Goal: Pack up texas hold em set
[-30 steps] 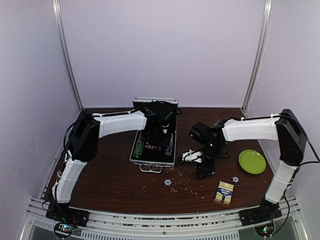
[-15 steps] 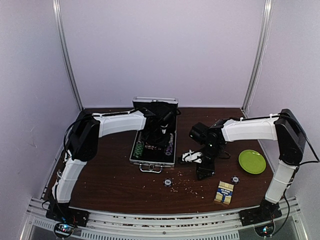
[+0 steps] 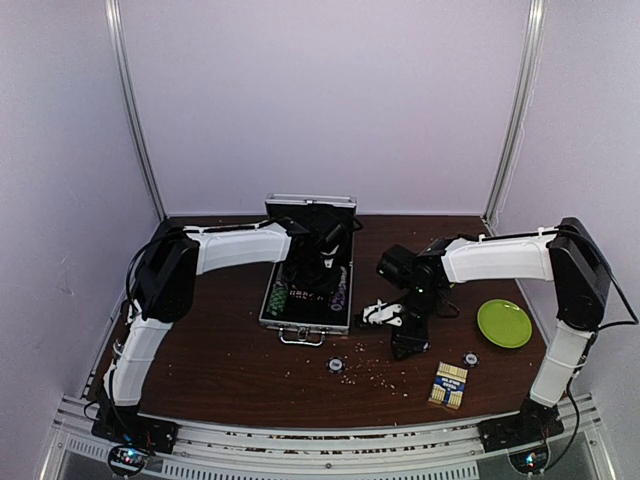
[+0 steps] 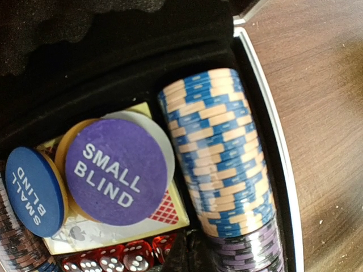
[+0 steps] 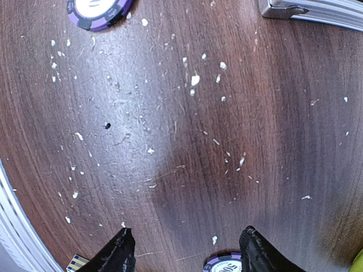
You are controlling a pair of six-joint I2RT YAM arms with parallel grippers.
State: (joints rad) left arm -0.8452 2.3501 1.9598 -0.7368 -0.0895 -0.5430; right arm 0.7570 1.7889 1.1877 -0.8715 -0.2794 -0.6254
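The right gripper (image 5: 189, 254), open and empty, hangs by a loose chip (image 5: 223, 264) and should pinch it next. I cannot tell what the left gripper (image 3: 320, 264) holds.

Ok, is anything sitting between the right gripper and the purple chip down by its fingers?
Nothing visible does. The right gripper is open, and the purple chip lies flat on the bare table between its fingers, partly cut off by the frame edge. Only small white crumbs are scattered on the wood nearby.
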